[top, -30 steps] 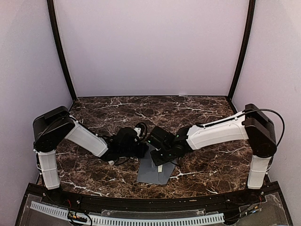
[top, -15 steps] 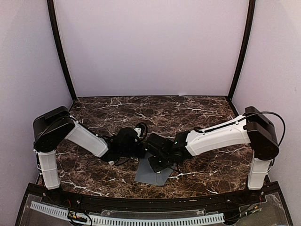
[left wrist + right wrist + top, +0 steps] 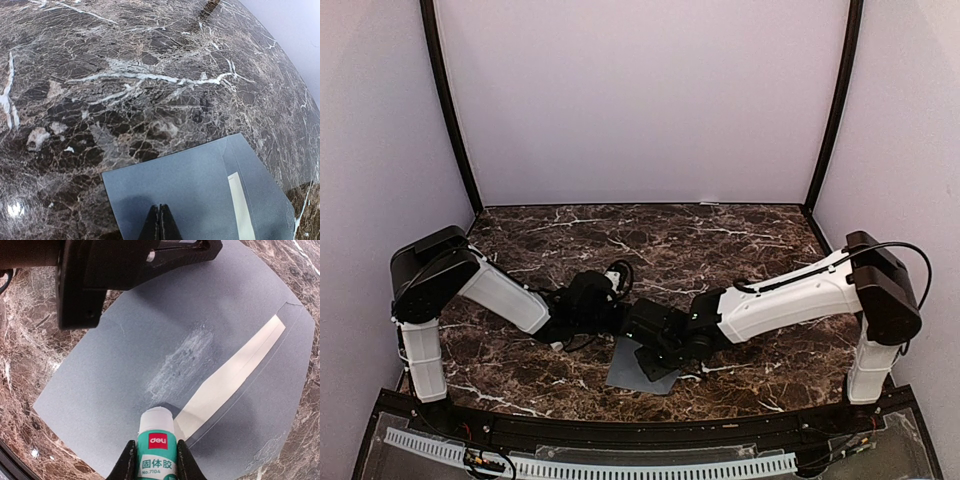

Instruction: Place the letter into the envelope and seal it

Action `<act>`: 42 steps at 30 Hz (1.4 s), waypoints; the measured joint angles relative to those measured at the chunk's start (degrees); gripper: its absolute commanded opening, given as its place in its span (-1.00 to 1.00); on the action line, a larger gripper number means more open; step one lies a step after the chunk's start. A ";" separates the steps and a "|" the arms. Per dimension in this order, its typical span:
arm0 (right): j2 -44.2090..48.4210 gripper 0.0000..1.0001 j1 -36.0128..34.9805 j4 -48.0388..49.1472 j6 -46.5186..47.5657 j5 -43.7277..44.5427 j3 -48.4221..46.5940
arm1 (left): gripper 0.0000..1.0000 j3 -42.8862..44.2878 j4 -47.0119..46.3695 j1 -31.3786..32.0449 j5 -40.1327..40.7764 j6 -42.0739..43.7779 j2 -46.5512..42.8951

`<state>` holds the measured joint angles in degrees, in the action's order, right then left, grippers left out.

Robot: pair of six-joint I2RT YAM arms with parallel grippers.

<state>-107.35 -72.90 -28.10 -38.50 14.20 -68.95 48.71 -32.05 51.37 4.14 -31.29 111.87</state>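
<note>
Envelope flat, flap open (letter edge showing)

Overview plus wrist close-ups of envelope

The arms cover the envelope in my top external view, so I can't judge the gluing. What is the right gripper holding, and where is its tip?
Observer: In the right wrist view, the right gripper is shut on a white-and-green glue stick. Its white tip touches the envelope.
Operator: Any glue down yet?
Observer: Yes. A whitish glue smear streaks the envelope's face just beyond the tip.
Operator: Can you see the letter?
Observer: Only a narrow cream strip of the letter shows, running along the envelope's fold line. The rest is hidden.
</note>
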 measured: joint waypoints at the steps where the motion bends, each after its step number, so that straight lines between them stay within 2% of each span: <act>1: -0.02 -1.00 0.28 0.04 0.02 0.00 0.00 | -0.96 0.00 -0.02 0.00 0.00 -0.02 0.00; 16: -2.99 -1.00 7.61 4.52 1.75 1.11 -2.16 | -0.96 0.15 -0.17 0.00 0.22 0.02 0.20; 23: -2.29 -1.00 6.86 5.68 2.29 0.26 -1.07 | -0.97 0.20 -0.15 0.00 0.26 0.00 0.20; 36: 0.02 -1.00 2.43 7.87 3.08 -8.15 1.90 | -0.96 0.28 -0.09 0.00 0.24 -0.02 0.26; 42: 2.14 -1.00 2.58 9.73 3.74 -7.58 4.85 | -0.96 0.31 -0.15 0.00 0.17 -0.02 0.26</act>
<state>-105.21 -70.32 -18.37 -34.76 6.61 -64.10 49.01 -32.21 51.37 4.32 -31.31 112.14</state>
